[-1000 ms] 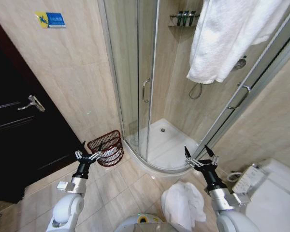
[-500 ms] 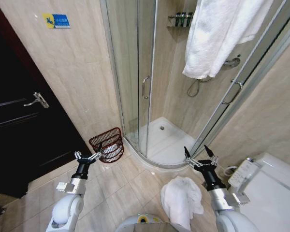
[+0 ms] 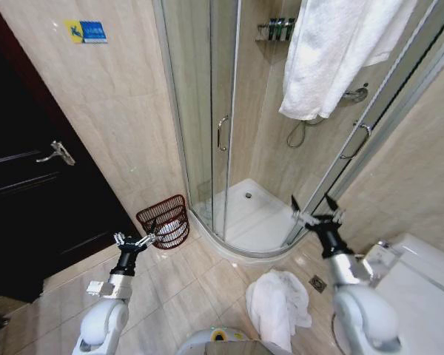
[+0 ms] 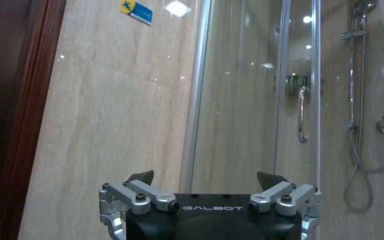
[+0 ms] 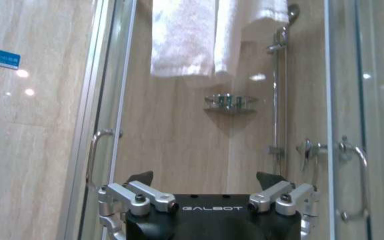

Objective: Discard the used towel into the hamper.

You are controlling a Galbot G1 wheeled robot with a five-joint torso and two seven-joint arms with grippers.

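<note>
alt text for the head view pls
A crumpled white towel lies on the beige floor tiles between two open end effectors, left and right. A reddish-brown wire hamper stands by the glass shower enclosure.

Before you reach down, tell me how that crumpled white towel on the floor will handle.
The crumpled towel lies in soft folds, so it is probably floppy and will likely sag and trail from a pinch. It looks thick, so perhaps bulky for the open-weave hamper.

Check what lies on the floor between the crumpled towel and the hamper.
In the head view, bare beige floor tile separates the crumpled towel from the hamper; the open left gripper hangs over that stretch, close to the hamper.
</note>
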